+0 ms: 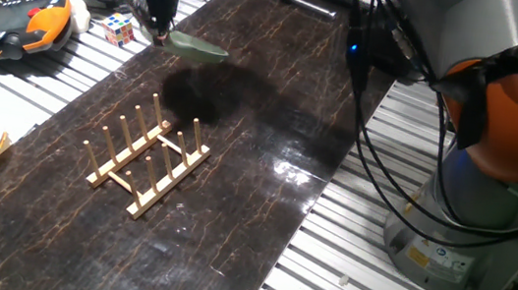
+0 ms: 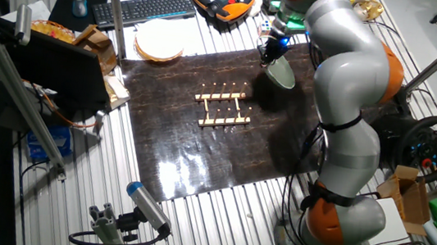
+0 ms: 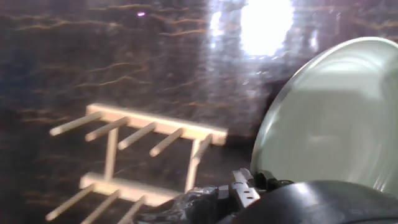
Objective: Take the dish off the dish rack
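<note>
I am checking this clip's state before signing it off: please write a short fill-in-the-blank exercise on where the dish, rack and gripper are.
1. The gripper holds the sage-green dish by its ____.
2. The wooden dish rack now holds ____ dishes.
3. The dish hangs ____ the dark table mat, off the rack.
4. A yellowish plate lies beside the ____.

Missing words: rim; no; above; keyboard

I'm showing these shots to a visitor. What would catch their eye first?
Most striking is the gripper holding the sage-green dish by its rim, in the air above the far end of the dark table. Next, the wooden dish rack stands mid-table with nothing between its pegs.
</note>
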You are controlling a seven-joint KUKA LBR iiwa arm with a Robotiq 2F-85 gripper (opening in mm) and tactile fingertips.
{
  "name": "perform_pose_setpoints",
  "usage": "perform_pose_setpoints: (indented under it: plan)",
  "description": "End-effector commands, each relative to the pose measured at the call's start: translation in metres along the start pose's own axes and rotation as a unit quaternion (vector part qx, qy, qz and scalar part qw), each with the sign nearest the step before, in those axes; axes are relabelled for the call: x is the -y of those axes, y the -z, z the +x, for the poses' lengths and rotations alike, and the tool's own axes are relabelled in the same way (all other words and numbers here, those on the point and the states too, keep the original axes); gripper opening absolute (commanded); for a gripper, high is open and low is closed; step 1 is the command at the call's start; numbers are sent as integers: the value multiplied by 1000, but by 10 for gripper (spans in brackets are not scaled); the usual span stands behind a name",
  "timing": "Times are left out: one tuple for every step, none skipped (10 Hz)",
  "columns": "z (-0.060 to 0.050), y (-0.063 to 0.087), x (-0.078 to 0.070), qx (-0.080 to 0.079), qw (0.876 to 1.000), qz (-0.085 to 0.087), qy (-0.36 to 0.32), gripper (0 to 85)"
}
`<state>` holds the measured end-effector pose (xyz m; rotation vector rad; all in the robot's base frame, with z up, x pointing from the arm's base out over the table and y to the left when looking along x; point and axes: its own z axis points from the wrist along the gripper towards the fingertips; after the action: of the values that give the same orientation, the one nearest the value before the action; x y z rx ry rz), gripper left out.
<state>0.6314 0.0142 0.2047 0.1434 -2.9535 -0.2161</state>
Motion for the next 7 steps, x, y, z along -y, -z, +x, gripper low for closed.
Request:
perform_pose_setpoints:
  plan:
    - [-3, -6, 1, 0, 1000, 3, 1, 7]
    - [-5, -10, 1, 1, 1000, 2, 1, 7]
    - [-7, -15, 2, 2, 1000, 4, 3, 7]
    - [-9, -21, 3, 4, 1000, 5, 4, 7]
    - [-10, -24, 3, 4, 1000, 9, 4, 7]
    - [-10, -27, 4, 4, 1000, 9, 4, 10]
    - [-11, -33, 6, 7, 1000, 10, 7, 13]
